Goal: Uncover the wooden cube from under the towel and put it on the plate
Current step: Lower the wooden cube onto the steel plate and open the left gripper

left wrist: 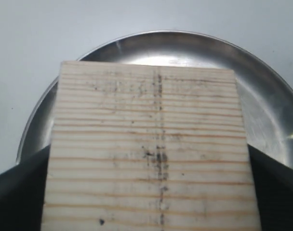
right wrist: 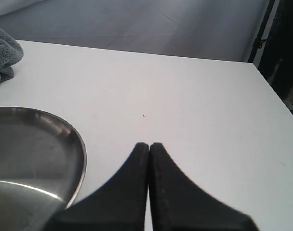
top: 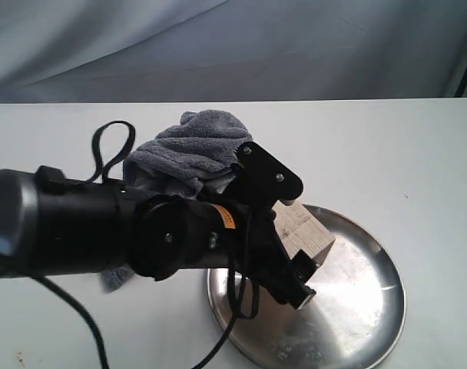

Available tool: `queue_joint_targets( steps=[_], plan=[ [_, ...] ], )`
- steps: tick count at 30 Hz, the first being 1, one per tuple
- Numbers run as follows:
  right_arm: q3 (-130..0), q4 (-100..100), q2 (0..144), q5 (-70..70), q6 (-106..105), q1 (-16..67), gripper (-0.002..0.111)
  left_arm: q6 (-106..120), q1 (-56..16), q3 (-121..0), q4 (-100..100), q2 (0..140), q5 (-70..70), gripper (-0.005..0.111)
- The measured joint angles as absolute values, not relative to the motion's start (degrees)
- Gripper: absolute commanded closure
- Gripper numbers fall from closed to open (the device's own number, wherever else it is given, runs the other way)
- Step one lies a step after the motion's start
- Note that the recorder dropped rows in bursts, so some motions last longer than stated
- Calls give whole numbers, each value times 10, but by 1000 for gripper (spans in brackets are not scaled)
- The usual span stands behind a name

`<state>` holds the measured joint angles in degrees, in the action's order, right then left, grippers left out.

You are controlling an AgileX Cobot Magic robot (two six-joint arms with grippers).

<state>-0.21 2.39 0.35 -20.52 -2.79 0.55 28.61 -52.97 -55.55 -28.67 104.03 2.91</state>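
My left gripper (top: pixel 292 240) is shut on the wooden cube (top: pixel 304 231), a pale block with grain and dark smudges. The cube (left wrist: pixel 151 144) fills the left wrist view, with a black finger (left wrist: pixel 19 195) on either side. It sits over the back left part of the shiny silver plate (top: pixel 364 307); I cannot tell whether it touches the metal. The dark grey towel (top: pixel 191 146) lies crumpled behind the left arm, off the cube. My right gripper (right wrist: pixel 149 145) is shut on nothing, low over the white table beside the plate (right wrist: pixel 35 144). The exterior view does not show it.
The bulky black left arm (top: pixel 80 231) crosses the left of the exterior view with a trailing cable (top: pixel 110 146). White tabletop (top: pixel 402 169) stretches to the right of the plate. A grey cloth backdrop (top: pixel 233 46) hangs behind the table's far edge.
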Motion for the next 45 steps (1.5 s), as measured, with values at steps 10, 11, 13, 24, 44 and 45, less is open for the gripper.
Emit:
queue_joint_targets(
  steps=[10, 11, 13, 24, 44, 45],
  plan=[
    [-2, 24, 3, -205, -28, 6, 108, 281, -530, -637, -289, 1112, 84, 107],
    [-2, 24, 3, -205, -28, 6, 108, 280, -530, -641, -289, 1115, 89, 107],
    [-2, 24, 3, -205, -28, 6, 108, 279, -530, -647, -291, 1122, 93, 107],
    [-2, 24, 3, -205, -28, 6, 108, 277, -530, -649, -291, 1129, 101, 107],
    [-2, 24, 3, -205, -28, 6, 108, 251, -530, -649, -305, 1129, 100, 56],
    [-2, 24, 3, -205, -28, 6, 108, 250, -530, -649, -305, 1129, 100, 41]
  ],
)
